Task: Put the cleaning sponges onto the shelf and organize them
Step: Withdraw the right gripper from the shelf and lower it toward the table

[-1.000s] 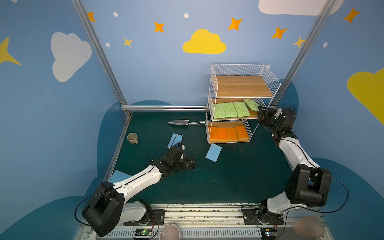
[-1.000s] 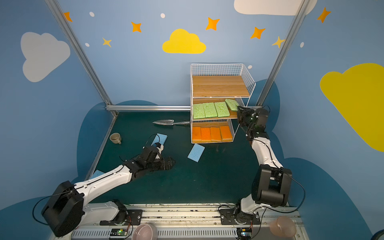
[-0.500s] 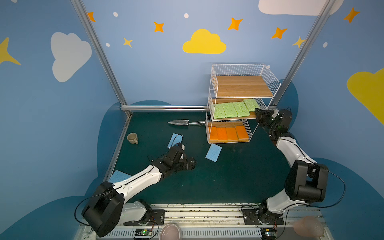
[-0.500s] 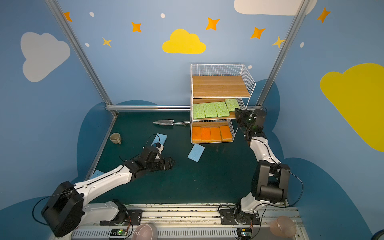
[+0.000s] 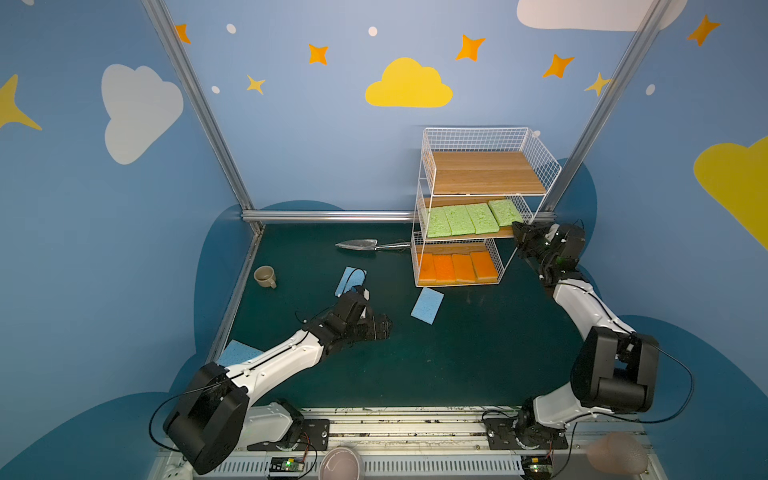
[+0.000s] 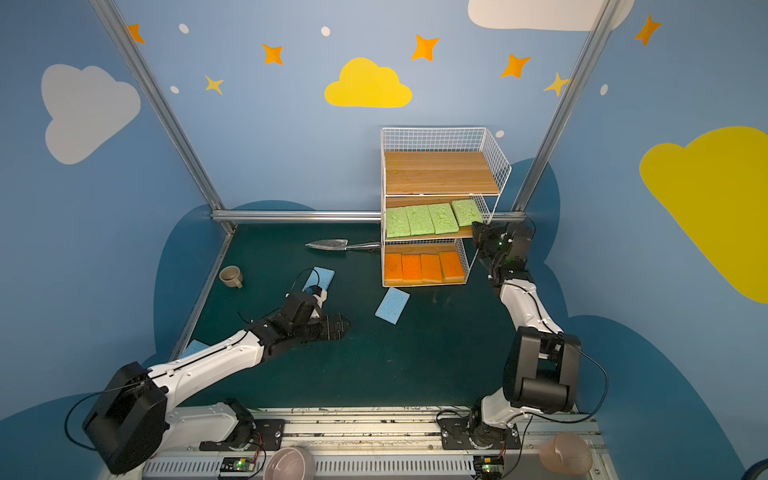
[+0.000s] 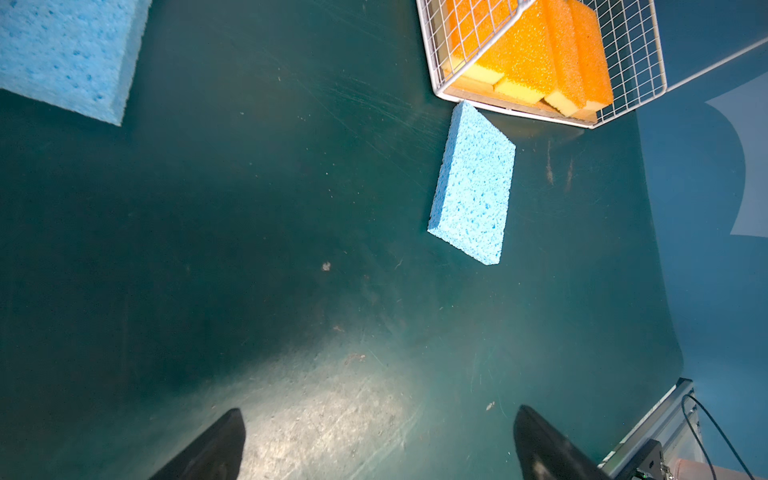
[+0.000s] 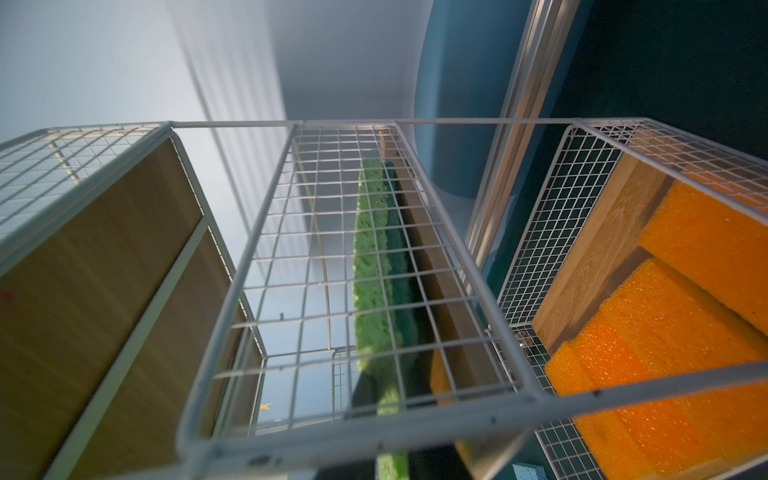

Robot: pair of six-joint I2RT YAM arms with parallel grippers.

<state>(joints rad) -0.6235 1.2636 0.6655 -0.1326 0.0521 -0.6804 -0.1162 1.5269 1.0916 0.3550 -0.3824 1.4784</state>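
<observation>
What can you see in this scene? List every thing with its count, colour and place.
shelf: one, white wire with wooden boards, back right of the mat
green sponges: four, light green, in a row on the middle tier
orange sponges: four, orange with yellow edges, in a row on the bottom tier
blue sponges: three, light blue, on the mat: one in front of the shelf, one mid-mat, one at the near left
trowel: one, silver, left of the shelf
mug: one, beige, left side of the mat
bowl: one, pink, nearest edge
mat: one, dark green
left gripper: black, open, over the mat
right gripper: black, beside the shelf's middle tier; jaws unclear
</observation>
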